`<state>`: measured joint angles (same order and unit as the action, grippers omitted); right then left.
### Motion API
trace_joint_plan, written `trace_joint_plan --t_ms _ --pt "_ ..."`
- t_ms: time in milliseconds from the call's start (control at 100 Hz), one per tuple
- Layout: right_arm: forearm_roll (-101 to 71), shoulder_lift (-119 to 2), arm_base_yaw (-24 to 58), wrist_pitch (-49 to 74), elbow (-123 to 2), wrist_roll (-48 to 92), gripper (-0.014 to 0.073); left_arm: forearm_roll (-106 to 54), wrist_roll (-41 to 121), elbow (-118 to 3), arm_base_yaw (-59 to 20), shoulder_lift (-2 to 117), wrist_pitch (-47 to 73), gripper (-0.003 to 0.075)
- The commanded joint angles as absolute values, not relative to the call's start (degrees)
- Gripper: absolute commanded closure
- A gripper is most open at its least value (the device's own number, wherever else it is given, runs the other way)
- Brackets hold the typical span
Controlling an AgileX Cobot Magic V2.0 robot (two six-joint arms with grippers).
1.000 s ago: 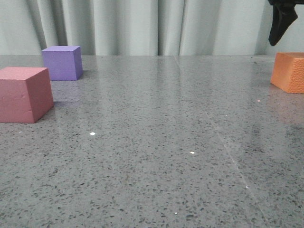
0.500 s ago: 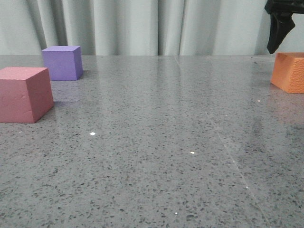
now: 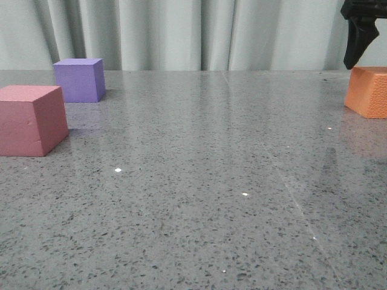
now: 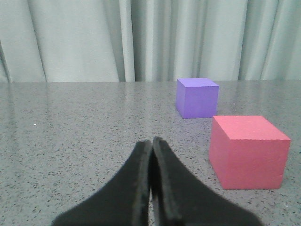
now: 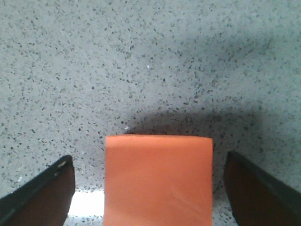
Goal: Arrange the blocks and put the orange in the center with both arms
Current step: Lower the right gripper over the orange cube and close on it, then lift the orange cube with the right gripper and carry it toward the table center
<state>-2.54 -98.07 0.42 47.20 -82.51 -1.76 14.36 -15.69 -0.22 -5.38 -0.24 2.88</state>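
Note:
The orange cube (image 3: 370, 90) sits at the table's right edge, cut off by the front view's border. My right gripper (image 5: 149, 186) hangs above it, open, one finger on each side of the orange cube (image 5: 158, 179) with gaps between; only one black finger (image 3: 358, 33) shows in the front view. The dusty pink cube (image 3: 31, 119) rests at the left, the purple cube (image 3: 79, 79) behind it. My left gripper (image 4: 152, 143) is shut on nothing, low over the table, with the pink cube (image 4: 247, 150) and purple cube (image 4: 197, 97) ahead and to one side.
The grey speckled table (image 3: 199, 163) stretches between the left pair of cubes and the orange one. A pale curtain (image 3: 181, 33) closes off the back.
The right gripper's finger has shifted slightly lower, coming down beside the orange cube. The cubes have not moved.

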Motion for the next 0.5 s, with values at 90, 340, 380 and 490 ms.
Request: trace_joint_plan --t_ms 90,340,380,490 --pt "-2.6 -98.9 0.0 45.3 -84.4 -1.7 -0.0042 14.0 -16.3 2.8 -5.2 -2.0 -1.4 0.0739" --pt "-2.6 -100.0 0.0 45.4 -84.4 -1.7 0.0004 14.0 -16.3 2.8 -5.2 -2.0 -1.4 0.0739" --pt "-2.6 -100.0 0.0 45.5 -84.4 -1.7 0.0048 14.0 -16.3 2.8 -5.2 -2.0 -1.4 0.0739" --pt "-2.6 -100.0 0.0 46.0 -84.4 -1.7 0.0243 14.0 -16.3 2.8 -5.2 -2.0 -1.4 0.0739"
